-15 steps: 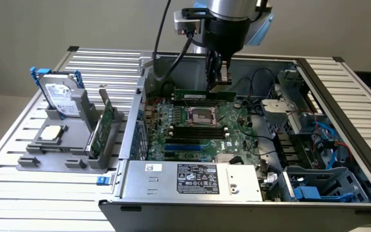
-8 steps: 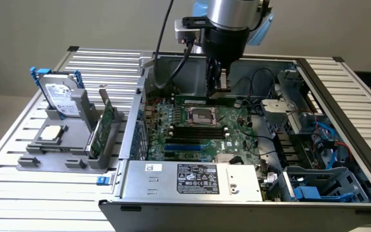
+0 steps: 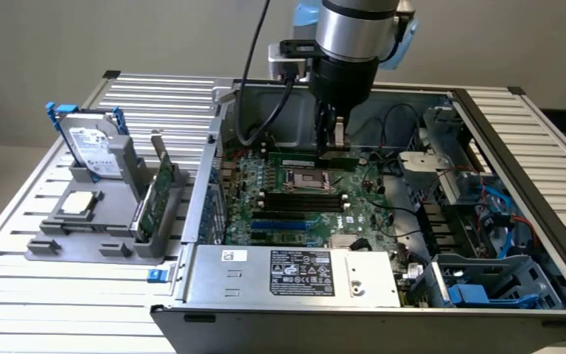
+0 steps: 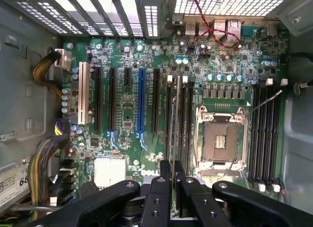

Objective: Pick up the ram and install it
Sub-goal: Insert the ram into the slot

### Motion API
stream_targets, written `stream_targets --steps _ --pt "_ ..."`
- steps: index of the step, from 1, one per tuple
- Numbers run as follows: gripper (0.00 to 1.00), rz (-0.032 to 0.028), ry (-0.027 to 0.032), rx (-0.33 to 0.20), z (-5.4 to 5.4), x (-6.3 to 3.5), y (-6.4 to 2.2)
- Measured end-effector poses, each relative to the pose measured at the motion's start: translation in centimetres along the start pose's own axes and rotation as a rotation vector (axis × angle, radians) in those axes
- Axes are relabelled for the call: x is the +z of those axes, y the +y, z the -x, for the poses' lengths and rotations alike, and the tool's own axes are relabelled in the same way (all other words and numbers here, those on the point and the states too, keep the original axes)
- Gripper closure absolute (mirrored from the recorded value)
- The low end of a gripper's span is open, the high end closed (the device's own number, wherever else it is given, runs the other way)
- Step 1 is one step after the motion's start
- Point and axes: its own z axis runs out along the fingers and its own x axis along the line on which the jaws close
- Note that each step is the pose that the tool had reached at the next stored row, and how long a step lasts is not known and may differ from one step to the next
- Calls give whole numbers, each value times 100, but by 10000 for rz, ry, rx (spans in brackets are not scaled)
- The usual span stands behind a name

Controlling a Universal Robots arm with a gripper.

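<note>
Gripper (image 4: 172,174) pinched the ram (image 4: 173,124) edge-on, just above the black DIMM slots (image 4: 188,119) beside the CPU socket (image 4: 220,139), so seating it well likely needed the stick vertical, lined up with 1 slot, and pressed evenly at both ends.

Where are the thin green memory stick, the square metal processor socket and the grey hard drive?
thin green memory stick (image 3: 298,156), exterior view, on its long green face.
square metal processor socket (image 4: 221,139), wrist view, on its open centre.
grey hard drive (image 3: 91,144), exterior view, on its white label.
</note>
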Motion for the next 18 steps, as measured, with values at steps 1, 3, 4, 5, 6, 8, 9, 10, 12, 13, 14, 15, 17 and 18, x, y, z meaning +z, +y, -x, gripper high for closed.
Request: stream_targets --steps 1,3,4,5,6,8,9,10,12,13,14,15,17,18 --pt "86 0 0 5 0 18 -1" --pt "86 1 1 12 0 54 -2" --pt "86 1 1 13 0 71 -3" --pt "86 1 0 13 0 91 -4" --pt "86 0 0 13 1 109 -4" --pt "86 1 1 13 1 145 -6" --pt "86 1 1 13 2 163 -7" --pt "86 0 0 13 2 181 -7" --pt "86 1 0 14 3 218 -8" --pt "86 1 1 13 3 236 -9" --pt "86 0 1 13 4 254 -9" --pt "86 1 0 14 5 273 -8" --pt "86 1 1 14 8 308 -6" --pt "86 1 1 13 11 327 -3"
